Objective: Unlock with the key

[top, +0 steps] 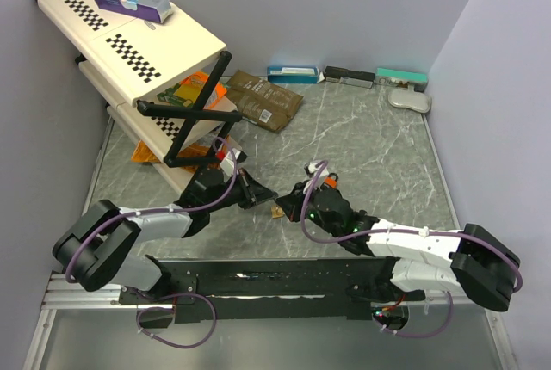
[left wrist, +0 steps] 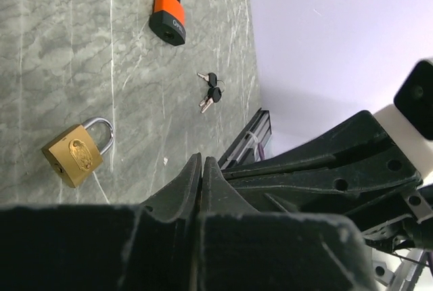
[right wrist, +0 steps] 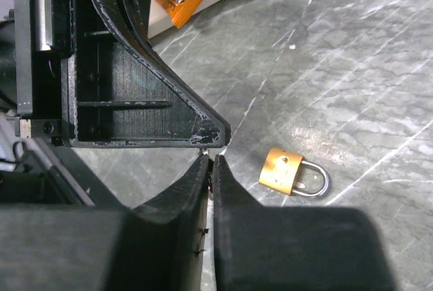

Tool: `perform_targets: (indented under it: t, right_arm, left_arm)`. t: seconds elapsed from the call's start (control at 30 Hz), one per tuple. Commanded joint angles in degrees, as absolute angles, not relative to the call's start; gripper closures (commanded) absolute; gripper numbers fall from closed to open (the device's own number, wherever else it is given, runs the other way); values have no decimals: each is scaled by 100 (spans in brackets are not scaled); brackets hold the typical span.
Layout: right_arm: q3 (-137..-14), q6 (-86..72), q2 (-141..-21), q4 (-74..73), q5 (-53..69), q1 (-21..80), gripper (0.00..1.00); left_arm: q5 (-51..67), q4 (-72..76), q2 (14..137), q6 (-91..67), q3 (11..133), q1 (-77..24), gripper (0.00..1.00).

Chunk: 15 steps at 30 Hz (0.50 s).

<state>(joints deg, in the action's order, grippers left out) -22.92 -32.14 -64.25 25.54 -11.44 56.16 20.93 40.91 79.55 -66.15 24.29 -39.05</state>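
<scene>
left gripper (left wrist: pixel 201 164): jaws pressed flat together, no gap, low over the grey marble-pattern tabletop (top: pixel 379 155). Nothing shows between them in its own wrist view. Its tip sits nose to nose with the tip of the right gripper (right wrist: pixel 210 164).

brass padlock (left wrist: pixel 73 154): flat on the table near the two tips, shackle seated, neither gripper touching it.

right gripper: jaws down to a hairline slit. A small silvery bit (right wrist: pixel 206 143) shows where the two tips meet. Can't tell what it is or which side holds it.

Further right, the orange-and-black padlock (left wrist: pixel 169 15) lies flat with its shackle seated, well apart from the brass one. Pair of black-headed keys (left wrist: pixel 211 90) on a ring lies on the table near the orange lock, touching no lock and no gripper.
</scene>
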Motion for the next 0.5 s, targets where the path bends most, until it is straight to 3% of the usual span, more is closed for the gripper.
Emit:
perform_targets:
  t: [0.0,0.03,0.1,0.13,0.23,0.47]
  right_arm:
    - [-2320,-3243,-6416,2742,-118,5265,81]
    - [-2286,-3208,-6390,2820,-19,5108,67]
    - [-2189,-3191,-6285,2891,568,4984,54]
    - [-2154,-3164,-6232,2996,728,4931,42]
    - [-2057,-3129,-6091,3146,1508,4668,30]
    - [-1802,-3322,-6056,3953,2793,4184,28]
  left_arm:
    - [2013,4036,7770,-6233,2672,-3964,99]
    - [1952,3930,7726,-6075,2681,-3964,99]
    - [1846,3780,7559,-5933,2689,-3955,99]
    - [1820,3745,7506,-5820,2681,-3955,99]
    - [1723,3613,7278,-5565,2672,-3955,99]
    - [2574,3823,7128,-5089,2716,-3937,99]
